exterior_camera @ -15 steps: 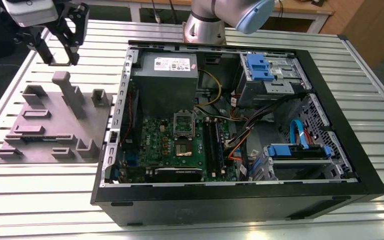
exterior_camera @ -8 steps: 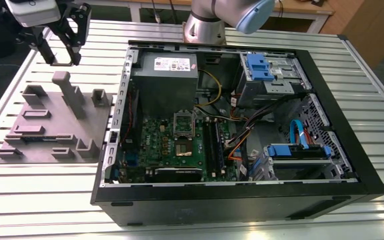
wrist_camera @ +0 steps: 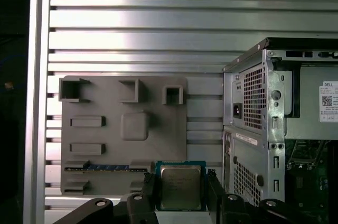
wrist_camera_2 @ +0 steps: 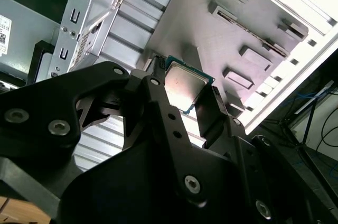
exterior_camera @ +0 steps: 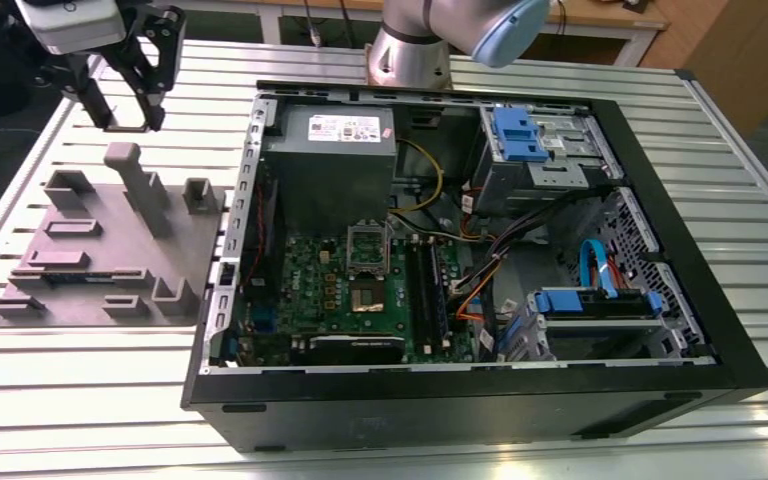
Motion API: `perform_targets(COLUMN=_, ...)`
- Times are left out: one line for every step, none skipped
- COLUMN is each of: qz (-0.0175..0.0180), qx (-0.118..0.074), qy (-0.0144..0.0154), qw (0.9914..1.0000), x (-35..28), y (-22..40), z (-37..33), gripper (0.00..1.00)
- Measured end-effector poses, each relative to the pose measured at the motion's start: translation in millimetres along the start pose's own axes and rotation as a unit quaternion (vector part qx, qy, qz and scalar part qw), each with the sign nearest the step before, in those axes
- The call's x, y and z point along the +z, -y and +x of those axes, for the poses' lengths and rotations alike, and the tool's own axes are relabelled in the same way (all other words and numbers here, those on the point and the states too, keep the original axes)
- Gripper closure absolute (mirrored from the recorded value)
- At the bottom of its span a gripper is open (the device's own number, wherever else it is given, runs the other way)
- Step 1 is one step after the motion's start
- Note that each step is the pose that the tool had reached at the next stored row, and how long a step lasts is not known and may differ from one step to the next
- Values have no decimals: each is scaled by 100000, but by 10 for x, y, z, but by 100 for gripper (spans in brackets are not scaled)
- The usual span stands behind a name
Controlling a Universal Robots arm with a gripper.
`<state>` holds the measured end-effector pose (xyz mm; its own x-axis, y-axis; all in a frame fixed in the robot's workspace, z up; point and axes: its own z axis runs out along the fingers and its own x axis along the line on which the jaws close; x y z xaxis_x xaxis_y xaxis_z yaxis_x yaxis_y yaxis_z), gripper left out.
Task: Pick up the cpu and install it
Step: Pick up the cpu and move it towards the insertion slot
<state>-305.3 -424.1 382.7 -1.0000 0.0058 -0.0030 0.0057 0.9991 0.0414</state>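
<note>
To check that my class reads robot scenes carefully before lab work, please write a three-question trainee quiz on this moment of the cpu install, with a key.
1. True or false: the gripper is shut on the cpu.
2. In the exterior view, on which side of the open computer case does the grey fixture plate lie? A) the view's left B) the view's right C) inside it
3. What colour are the drive brackets inside the case?
Key: 1 true; 2 A; 3 blue.
</note>
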Motion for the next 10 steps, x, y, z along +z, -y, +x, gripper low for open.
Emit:
perform_targets(qz=-3, qx=-4, qy=2, qw=100000, x=0, y=0, z=-3, gripper=53)
perform_targets(qz=2, qx=0, qy=-1, qw=100000, x=0, y=0, z=-6, gripper=53)
perform_targets(qz=1, qx=-1, qy=-2, qw=100000, x=0, y=0, z=-52, gripper=53)
perform_targets(qz=2, qx=-1, qy=-2, qw=100000, x=0, y=0, z=-55, gripper=53)
perform_targets(qz=1, qx=-2, qy=1, qw=100000, x=0, y=0, z=-58, gripper=53)
perform_targets(qz=0, qx=-2, qy=0, qw=100000, x=0, y=0, z=-62, gripper=53)
perform_targets(qz=1, qx=-2, qy=-3, qw=100000, x=0, y=0, z=-66, gripper=53)
perform_targets(qz=1, qx=-2, qy=-3, qw=100000, x=0, y=-1, z=-70, gripper=53)
perform_targets(qz=2, qx=-3, qy=-2, qw=100000, x=0, y=0, z=-73, gripper=53)
perform_targets(qz=1, qx=-2, qy=-2, qw=100000, x=0, y=-1, z=-77, gripper=53)
